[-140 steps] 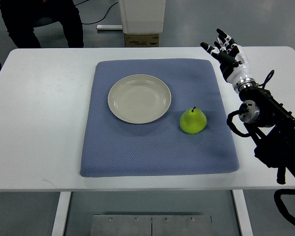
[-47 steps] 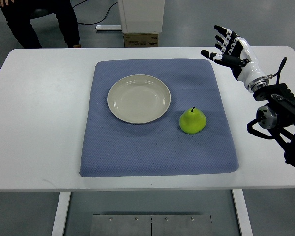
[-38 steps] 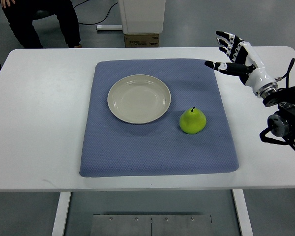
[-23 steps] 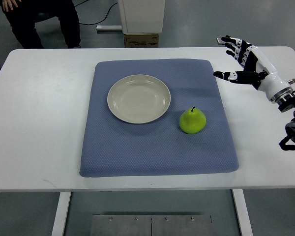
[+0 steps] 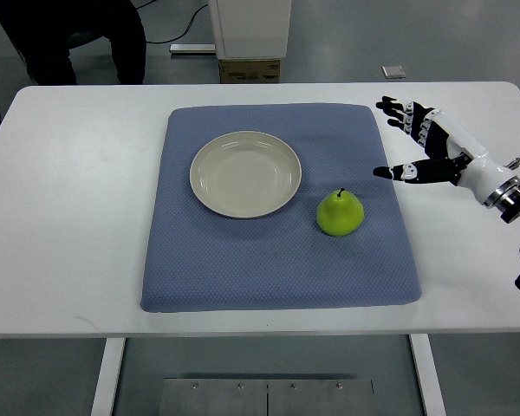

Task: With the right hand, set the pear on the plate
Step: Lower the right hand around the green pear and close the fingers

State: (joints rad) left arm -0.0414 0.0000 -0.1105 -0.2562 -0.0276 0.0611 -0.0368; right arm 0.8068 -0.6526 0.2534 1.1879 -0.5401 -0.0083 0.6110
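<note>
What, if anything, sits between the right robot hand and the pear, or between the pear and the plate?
Nothing visible. The right robot hand hovers open to the pear's right with only bare blue mat between them. The plate lies up-left of the pear, again with only mat between.

floor: grey | table: white | mat: blue | light: even

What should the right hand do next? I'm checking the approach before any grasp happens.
Probably carry the right hand left and down toward the pear. The hand is open, holds nothing, and sits to the pear's right, apart from it, near the mat's edge. The pear stands on the mat beside the plate, which has nothing on it.
</note>
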